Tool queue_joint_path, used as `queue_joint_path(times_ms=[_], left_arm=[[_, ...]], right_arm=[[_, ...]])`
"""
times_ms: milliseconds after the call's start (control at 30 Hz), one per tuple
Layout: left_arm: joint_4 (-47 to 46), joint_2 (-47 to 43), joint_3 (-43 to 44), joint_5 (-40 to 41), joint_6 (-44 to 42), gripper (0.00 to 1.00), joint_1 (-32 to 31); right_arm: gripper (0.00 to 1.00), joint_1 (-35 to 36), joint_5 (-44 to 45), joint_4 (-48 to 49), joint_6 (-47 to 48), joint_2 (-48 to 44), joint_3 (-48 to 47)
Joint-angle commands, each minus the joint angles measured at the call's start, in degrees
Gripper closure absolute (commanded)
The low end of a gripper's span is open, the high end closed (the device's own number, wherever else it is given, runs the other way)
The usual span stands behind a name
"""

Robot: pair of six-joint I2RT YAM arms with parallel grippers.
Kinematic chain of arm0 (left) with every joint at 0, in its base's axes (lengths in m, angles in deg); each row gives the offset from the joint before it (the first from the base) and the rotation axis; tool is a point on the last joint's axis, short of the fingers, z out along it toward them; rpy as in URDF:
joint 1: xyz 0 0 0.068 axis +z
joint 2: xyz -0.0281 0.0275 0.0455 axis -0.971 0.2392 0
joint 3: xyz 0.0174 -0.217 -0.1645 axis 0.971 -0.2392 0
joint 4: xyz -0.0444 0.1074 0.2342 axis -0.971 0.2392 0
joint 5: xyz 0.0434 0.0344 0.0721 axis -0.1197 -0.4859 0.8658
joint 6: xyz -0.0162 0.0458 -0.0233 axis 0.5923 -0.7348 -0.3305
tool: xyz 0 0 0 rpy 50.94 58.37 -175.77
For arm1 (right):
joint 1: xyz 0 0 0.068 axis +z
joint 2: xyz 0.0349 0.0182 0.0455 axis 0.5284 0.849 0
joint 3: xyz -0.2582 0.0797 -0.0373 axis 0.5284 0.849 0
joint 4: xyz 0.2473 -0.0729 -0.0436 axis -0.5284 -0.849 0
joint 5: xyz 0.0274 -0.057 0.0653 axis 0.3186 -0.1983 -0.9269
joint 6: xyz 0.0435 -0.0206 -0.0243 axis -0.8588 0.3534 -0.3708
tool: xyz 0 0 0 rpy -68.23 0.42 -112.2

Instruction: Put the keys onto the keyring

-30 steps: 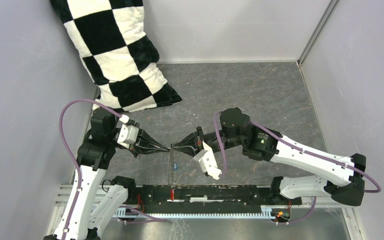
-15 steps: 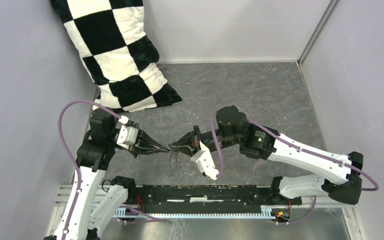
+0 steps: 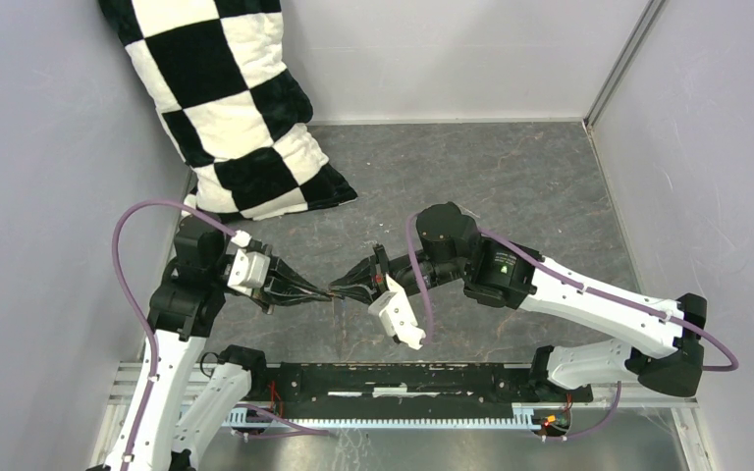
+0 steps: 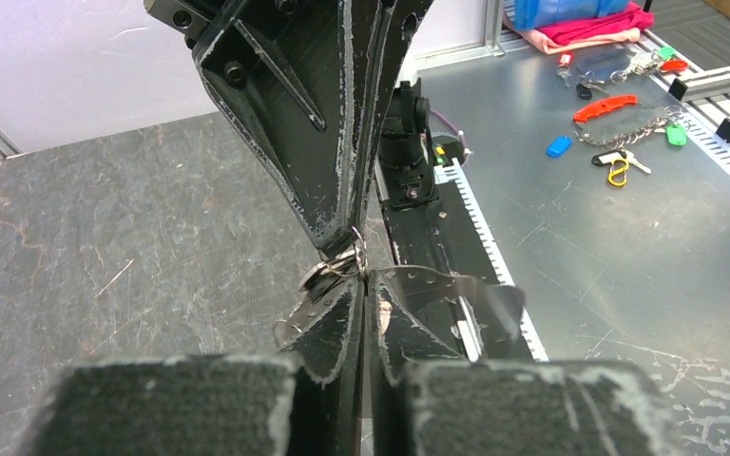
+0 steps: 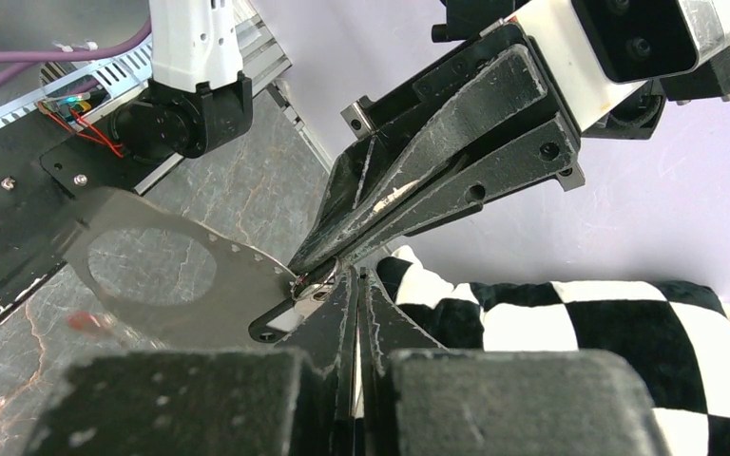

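Note:
My left gripper (image 3: 330,291) and right gripper (image 3: 348,289) meet tip to tip high over the grey floor. The left gripper (image 4: 363,285) is shut on the edge of the keyring (image 5: 76,249), a large grey oval hoop. It sticks out beside the tips (image 4: 461,285) and shows edge-on from above (image 3: 339,312). The right gripper (image 5: 355,275) is shut on the dark key with white (image 5: 280,318), held by its small metal ring (image 5: 321,282) against the hoop. A blurred red piece hangs from the hoop. The blue key is out of view.
A black-and-white checkered pillow (image 3: 236,108) leans in the back left corner. Grey walls close in the left, back and right. A black rail (image 3: 403,378) runs along the near edge. Beyond it, a metal shelf (image 4: 570,237) holds several loose keys and tags.
My right arm has shifted a little left and its wrist has turned. The tips stay together. A small blue thing seen hanging under the tips a second ago no longer shows.

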Motion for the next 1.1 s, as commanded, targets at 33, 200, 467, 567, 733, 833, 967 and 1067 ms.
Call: queue_joint_path(times_ms=[33, 200, 467, 567, 733, 833, 967, 1067], left_arm=[[-1.55, -1.01, 1.11, -2.48, 0.33, 0.87, -0.4], [0.04, -1.6, 1.62, -0.1, 0.58, 0.74, -0.4], [1.79, -2.57, 1.65, 3.0, 0.57, 0.71, -0.4], [2.18, -2.92, 1.65, 5.25, 1.29, 0.71, -0.4], [-1.45, -2.89, 1.02, 9.13, 9.13, 0.53, -0.4], [-3.22, -3.04, 0.73, 8.83, 12.14, 0.54, -0.4], [-5.24, -3.26, 0.25, 8.43, 14.41, 0.61, -0.4], [-5.2, -3.07, 0.37, 8.19, 14.67, 0.71, -0.4]], right_arm=[[0.99, 0.37, 0.63, 3.75, 0.18, -0.38, -1.62], [0.99, 0.32, 1.14, 4.67, -0.47, -1.14, -0.94], [1.0, 0.37, 1.33, 6.04, -1.17, -1.84, -0.55], [1.0, 0.47, 1.5, 6.44, -1.26, -2.2, -0.38], [1.0, 0.48, 1.33, 7.07, -1.63, -2.77, 0.07], [1.0, 0.48, 1.33, 7.1, -1.78, -2.82, 0.22], [1.0, 0.56, 1.49, 7.09, -1.7, -2.82, 0.26], [1.0, 0.49, 1.75, 6.99, -1.71, -2.81, 0.3]])
